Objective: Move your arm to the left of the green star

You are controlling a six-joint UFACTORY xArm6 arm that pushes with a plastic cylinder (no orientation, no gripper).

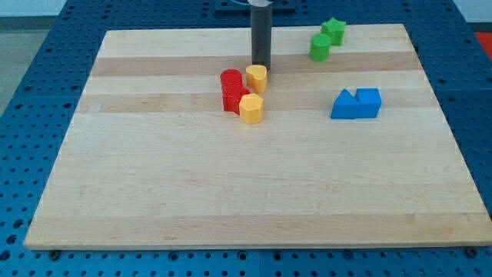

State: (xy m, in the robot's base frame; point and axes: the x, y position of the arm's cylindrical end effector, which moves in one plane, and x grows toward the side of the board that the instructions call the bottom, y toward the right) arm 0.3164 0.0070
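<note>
The green star (pixel 334 30) sits near the view's top right of the wooden board (pixel 231 192), touching a green cylinder-like block (pixel 320 47) just below and left of it. My tip (pixel 261 65) is at the end of the dark rod, well to the left of the green star, right at the top edge of a yellow block (pixel 257 78).
A second yellow block (pixel 251 108) and two red blocks (pixel 231 80) (pixel 234 98) cluster below my tip. A blue triangle (pixel 344 105) and a blue cube (pixel 368 102) sit together at the view's right.
</note>
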